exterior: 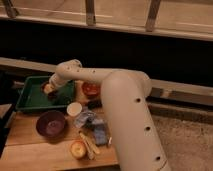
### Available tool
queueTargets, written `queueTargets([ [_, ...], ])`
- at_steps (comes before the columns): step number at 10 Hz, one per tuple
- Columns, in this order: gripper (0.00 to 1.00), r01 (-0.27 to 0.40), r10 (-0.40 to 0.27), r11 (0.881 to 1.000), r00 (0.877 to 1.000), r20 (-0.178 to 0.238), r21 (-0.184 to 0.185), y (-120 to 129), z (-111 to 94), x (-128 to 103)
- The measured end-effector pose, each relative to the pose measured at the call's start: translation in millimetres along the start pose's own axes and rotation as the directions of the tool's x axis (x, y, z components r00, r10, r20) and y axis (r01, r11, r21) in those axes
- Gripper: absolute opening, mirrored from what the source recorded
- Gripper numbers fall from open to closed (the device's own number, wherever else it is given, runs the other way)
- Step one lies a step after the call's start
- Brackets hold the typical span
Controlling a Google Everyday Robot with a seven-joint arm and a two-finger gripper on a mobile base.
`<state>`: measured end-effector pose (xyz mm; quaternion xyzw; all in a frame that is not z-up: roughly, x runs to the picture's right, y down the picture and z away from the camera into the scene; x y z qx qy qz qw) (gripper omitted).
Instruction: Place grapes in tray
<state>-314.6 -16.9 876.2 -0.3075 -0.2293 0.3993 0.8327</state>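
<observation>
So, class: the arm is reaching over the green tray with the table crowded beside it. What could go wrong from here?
1. The gripper sits low over the tray near its middle. The grapes released there could roll out.
2. The arm spans the small cup and red-brown bowl. Pulling back low could knock either one.
3. The grapes themselves cannot be made out at the gripper, so a bad landing might go unnoticed.
</observation>
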Motion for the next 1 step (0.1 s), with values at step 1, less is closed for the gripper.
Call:
queueTargets([
  [1, 0.80, 0.000, 0.000, 1.000, 1.000, 0.000, 0.000, -0.1, -0.1, 0.0],
])
